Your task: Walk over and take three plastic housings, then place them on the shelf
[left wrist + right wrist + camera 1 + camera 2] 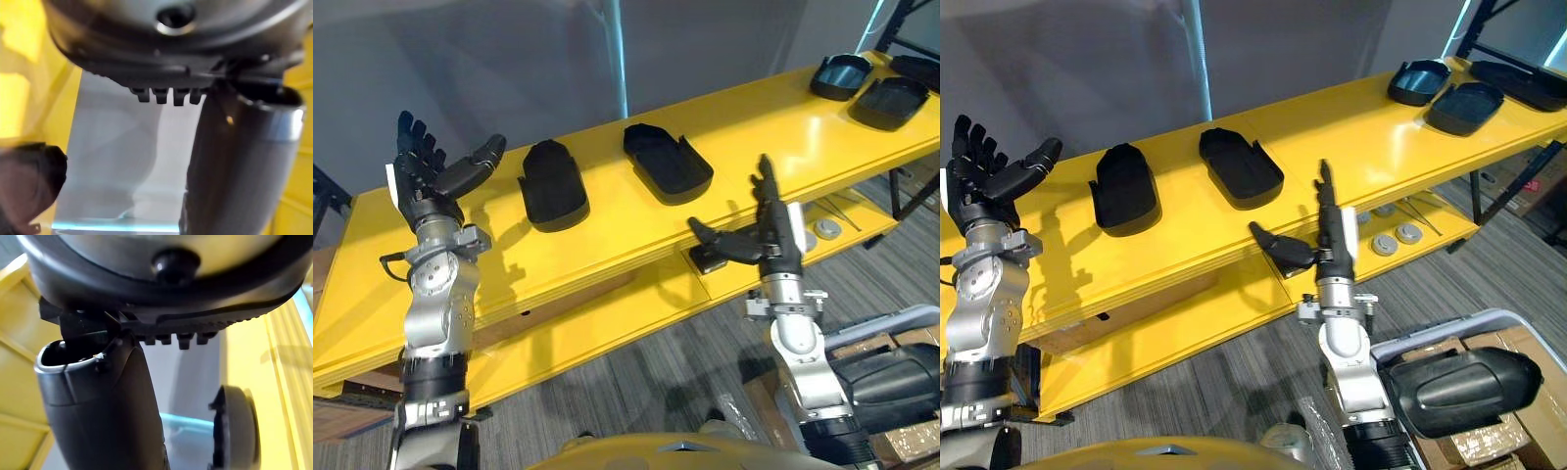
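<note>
The right hand (773, 235) hangs closest, raised before the front edge of the yellow shelf (754, 127). Its fingers (766, 181) are straight and pressed together, the thumb stuck out sideways, and it holds nothing. The left hand (426, 176) is lifted over the shelf's left part, fingers spread and straight, thumb apart, and it is empty too. Both open palms read as a ready posture, kept wide so either hand can close round a part once lowered.

The task's things lie on the shelf's top board. One black housing (553, 186) sits just right of the left hand, and a second housing (668, 160) lies near it, between the two hands. Neither is touched. They lie flat and apart from each other, which leaves room for fingers along their sides. A far group of housings (893, 103) rests at the shelf's right end, well apart from both hands. I cannot tell whether these are already delivered or waiting to be taken. A large dark moulded part (1459, 387) lies in a crate by the right arm.
</note>
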Tool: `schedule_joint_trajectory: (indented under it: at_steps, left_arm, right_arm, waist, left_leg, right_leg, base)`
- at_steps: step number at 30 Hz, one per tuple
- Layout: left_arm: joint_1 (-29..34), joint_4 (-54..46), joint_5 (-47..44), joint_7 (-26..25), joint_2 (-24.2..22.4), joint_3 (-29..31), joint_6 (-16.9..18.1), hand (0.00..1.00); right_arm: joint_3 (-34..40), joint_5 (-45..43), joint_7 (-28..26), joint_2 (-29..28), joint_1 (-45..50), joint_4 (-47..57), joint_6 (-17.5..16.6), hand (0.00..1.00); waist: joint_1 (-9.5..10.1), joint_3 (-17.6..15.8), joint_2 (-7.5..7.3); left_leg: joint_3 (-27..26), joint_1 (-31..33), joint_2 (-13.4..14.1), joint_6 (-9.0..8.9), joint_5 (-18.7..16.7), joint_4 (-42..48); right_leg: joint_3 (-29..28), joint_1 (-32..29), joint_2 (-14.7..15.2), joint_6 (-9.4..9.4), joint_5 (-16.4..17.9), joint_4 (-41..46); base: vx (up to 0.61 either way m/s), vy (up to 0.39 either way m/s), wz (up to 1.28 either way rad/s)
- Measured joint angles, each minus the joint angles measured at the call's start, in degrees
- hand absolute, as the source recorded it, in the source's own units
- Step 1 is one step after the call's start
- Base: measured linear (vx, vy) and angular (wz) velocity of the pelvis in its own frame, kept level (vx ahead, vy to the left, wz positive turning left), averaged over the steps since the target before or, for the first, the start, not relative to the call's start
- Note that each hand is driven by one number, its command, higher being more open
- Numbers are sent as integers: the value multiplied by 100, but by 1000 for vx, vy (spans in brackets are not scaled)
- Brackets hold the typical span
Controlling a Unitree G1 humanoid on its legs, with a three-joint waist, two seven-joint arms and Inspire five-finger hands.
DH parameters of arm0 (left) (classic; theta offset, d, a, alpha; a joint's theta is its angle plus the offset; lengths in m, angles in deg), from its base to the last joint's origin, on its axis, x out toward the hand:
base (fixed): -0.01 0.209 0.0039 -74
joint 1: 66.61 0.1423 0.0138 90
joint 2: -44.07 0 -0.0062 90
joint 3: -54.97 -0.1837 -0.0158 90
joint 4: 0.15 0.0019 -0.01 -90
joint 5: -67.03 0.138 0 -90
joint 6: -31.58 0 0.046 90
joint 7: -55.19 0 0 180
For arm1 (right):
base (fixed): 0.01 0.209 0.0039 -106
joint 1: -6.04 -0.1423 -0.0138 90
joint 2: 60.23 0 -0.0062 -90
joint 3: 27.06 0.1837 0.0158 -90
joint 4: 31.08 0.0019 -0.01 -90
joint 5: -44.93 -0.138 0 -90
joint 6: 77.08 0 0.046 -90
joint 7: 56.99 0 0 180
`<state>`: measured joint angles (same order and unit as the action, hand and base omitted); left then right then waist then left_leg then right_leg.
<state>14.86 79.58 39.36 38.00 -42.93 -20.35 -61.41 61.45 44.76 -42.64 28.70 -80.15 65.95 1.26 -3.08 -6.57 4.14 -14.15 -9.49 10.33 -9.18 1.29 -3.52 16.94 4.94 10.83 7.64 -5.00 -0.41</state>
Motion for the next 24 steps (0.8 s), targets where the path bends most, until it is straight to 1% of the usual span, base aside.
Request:
schedule_joint_trajectory:
  at_steps: [1,2,3,4,6,9,11,13,17,20,22,24]
  left_arm:
    - [249,-298,-98,120,-147,0,194,100]
    - [371,-438,-199,205,-213,0,300,100]
    - [588,-725,-392,388,-372,-8,516,100]
    - [782,-967,-579,610,-530,-15,818,100]
    - [967,-1265,-644,800,-736,-33,1119,100]
    - [1211,-1557,-589,1090,-1013,-84,1682,100]
    - [1364,-1590,-589,1192,-1037,-120,1869,100]
    - [1500,-1590,-589,1248,-1086,-266,1956,100]
    - [1597,-1527,-590,1260,-1175,-610,1959,100]
    - [1592,-1444,-599,1380,-1174,-829,1959,100]
    - [1592,-1434,-604,1411,-1175,-994,1958,100]
    - [1592,-1429,-692,1413,-1175,-1011,1959,100]
  right_arm:
    - [148,56,68,0,-1,0,-2,100]
    - [219,109,91,0,-1,-1,-8,100]
    - [355,191,121,2,0,-4,-12,100]
    - [472,203,123,2,1,-7,-14,100]
    - [614,204,131,3,6,-8,-14,100]
    - [883,209,114,7,4,-11,-12,100]
    - [952,210,72,31,1,-12,-10,100]
    - [983,230,-14,94,-18,-62,-7,100]
    - [977,436,-148,122,-215,-439,-5,100]
    - [974,495,-110,173,-597,-891,15,100]
    - [957,671,-65,387,-888,-1154,36,100]
    - [882,673,9,481,-1116,-1287,99,100]
  waist:
    - [-3,22,-15]
    - [-6,27,-19]
    - [-11,29,-23]
    - [-15,30,-22]
    - [-20,33,-21]
    - [-11,42,-9]
    - [-11,44,-8]
    - [0,47,-19]
    - [25,29,-69]
    - [63,13,-102]
    - [139,-17,-120]
    - [155,-45,-152]
  left_leg:
    - [9,-1,-2,-1,0,-13]
    - [8,-1,-2,-1,1,-19]
    - [8,-2,-4,-3,2,-31]
    - [6,-10,-7,-2,10,-55]
    - [5,-14,-10,-2,18,-71]
    - [7,-23,-8,-2,18,-72]
    - [7,-23,-6,-2,20,-73]
    - [10,-15,-6,-3,23,-82]
    - [43,41,-1,-1,48,-98]
    - [105,228,2,-7,113,-116]
    - [183,374,6,-4,157,-125]
    - [216,402,9,-7,184,-123]
  right_leg:
    - [12,15,0,1,0,-24]
    - [13,16,-1,2,-1,-30]
    - [15,17,-1,3,-2,-35]
    - [15,19,-1,5,-3,-42]
    - [19,21,-1,9,-6,-52]
    - [26,39,-3,10,-6,-54]
    - [26,41,-4,10,-6,-55]
    - [34,40,-5,14,-7,-64]
    - [69,10,-10,22,-8,-87]
    - [118,-141,-13,45,-26,-92]
    - [178,-244,-19,25,-71,-91]
    - [206,-254,-22,18,-77,-90]
  base:
    - [15,2,8]
    - [0,0,0]
    - [0,0,0]
    - [0,0,0]
    - [0,0,0]
    - [0,0,0]
    - [0,0,0]
    - [0,0,0]
    - [-20,2,5]
    - [-16,0,11]
    - [7,-3,16]
    - [24,-4,9]
